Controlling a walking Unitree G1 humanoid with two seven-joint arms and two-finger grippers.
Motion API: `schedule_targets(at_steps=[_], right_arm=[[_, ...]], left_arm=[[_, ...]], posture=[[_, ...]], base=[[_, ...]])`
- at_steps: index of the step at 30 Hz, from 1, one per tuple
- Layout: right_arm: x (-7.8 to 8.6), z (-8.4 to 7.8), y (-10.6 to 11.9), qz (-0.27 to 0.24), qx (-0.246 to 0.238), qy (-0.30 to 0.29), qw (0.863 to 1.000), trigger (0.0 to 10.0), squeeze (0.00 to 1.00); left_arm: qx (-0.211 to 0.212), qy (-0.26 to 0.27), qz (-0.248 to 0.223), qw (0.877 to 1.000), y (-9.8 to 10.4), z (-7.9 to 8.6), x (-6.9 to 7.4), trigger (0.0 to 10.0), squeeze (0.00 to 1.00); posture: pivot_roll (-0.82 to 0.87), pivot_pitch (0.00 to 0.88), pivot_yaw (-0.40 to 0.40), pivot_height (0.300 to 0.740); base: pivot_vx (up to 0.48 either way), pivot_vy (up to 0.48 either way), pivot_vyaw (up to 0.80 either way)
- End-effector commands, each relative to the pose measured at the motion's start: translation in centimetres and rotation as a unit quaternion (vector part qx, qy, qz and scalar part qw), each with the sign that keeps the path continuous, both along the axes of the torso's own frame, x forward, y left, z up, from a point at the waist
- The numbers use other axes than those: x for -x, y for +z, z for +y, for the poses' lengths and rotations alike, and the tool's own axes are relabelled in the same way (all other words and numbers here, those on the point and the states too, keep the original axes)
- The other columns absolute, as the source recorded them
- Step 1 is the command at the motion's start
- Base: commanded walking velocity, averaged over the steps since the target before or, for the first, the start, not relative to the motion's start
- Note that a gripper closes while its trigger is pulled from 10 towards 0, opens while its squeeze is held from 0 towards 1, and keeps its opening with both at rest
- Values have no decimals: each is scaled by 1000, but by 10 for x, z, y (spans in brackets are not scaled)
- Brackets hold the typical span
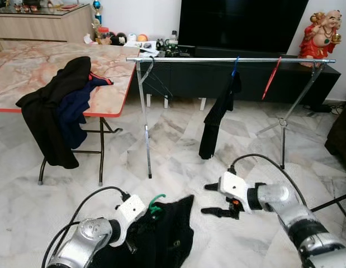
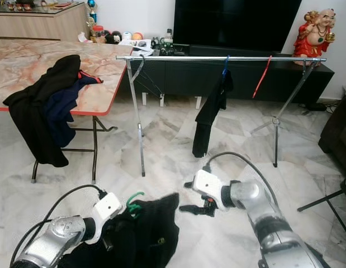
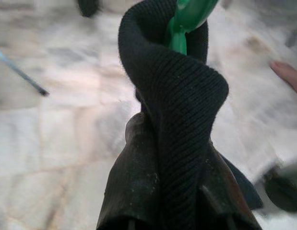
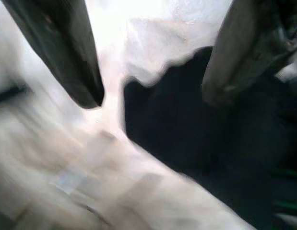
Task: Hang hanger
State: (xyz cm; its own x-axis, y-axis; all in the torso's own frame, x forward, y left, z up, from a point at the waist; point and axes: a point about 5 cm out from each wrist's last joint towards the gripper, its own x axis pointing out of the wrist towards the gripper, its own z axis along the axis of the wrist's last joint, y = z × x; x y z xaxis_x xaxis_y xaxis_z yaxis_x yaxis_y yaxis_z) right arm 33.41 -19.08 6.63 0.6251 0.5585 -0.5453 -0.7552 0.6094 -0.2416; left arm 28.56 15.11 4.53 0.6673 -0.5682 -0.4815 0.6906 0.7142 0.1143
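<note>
Nearest the camera, the left pincer (image 1: 140, 223) is clamped on the ribbed collar of a black garment (image 1: 164, 234) that carries a green hanger (image 1: 155, 204); in the left wrist view the dark fingers (image 3: 134, 187) press the knit fabric from both sides and the hanger's green neck rises out of the fold just above them. The garment hangs from this grip well short of the drying rack (image 1: 228, 60), over the marble floor (image 1: 178, 162), with the green hook poking up from its top edge beside the pincer's white housing. Just to the right of the garment, the right pincer (image 1: 209, 199) hovers with its two black fingers spread wide apart and nothing between them; in the right wrist view the dark cloth lies beyond the gap, blurred. Farther off stands the rack, a silver rail on slanted legs, in front of a dark TV cabinet (image 1: 245, 78). On the rail, right of its middle, a black garment hangs from a blue hanger (image 1: 235, 66), and a bare red hanger (image 1: 270, 78) hangs farther right. Left of the rack, a marble-patterned worktop (image 1: 33, 70) with a red edge carries a heap of black and navy clothes (image 1: 55, 111) draped over its front edge. Behind the rack's right end, a red figurine (image 1: 321, 33) sits on the cabinet.
</note>
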Motion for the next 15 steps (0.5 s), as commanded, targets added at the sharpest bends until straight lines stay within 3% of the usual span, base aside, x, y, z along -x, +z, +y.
schedule_targets(at_steps=[1,2,3,4,7,8,11,12,14,15], right_arm=[[6,-10,-17,2,-22,-122,992,10000,0],[11,-14,-27,15,-40,-174,984,10000,0],[22,-17,-43,42,-73,-249,965,10000,0],[27,-18,-49,52,-85,-275,956,10000,0],[55,-20,-80,103,-127,-380,911,10000,0],[77,-23,-99,135,-124,-432,883,10000,0],[96,-23,-113,160,-123,-460,865,10000,0],[113,-22,-125,184,-123,-489,844,10000,0],[133,-20,-137,208,-113,-501,833,10000,0],[150,-17,-147,229,-107,-519,817,10000,0]], left_arm=[[17,22,-24,999,4,-1,-3,10000,0],[15,34,-23,999,2,0,-2,10000,0],[8,57,-31,998,-1,3,-3,10000,0],[7,69,-37,997,-2,4,-3,10000,0],[24,113,-58,992,-2,8,-5,10000,0],[34,142,-64,987,-2,12,-5,10000,0],[49,172,-73,981,1,15,-6,10000,0],[52,173,-80,980,2,16,-4,10000,0],[54,184,-86,978,2,18,-1,10000,0],[47,192,-90,976,1,21,4,10000,0]], posture=[[130,0,-53,740],[128,0,-52,740],[128,0,-52,740],[124,0,-44,740],[124,0,-41,740],[123,0,-41,740],[128,0,-37,740],[125,0,-36,740],[129,0,-36,740],[133,0,-36,740]], base=[[0,0,0],[0,0,0],[0,0,0],[0,0,0],[0,0,0],[0,0,0],[0,0,0],[0,0,0],[0,0,0],[0,0,0]])
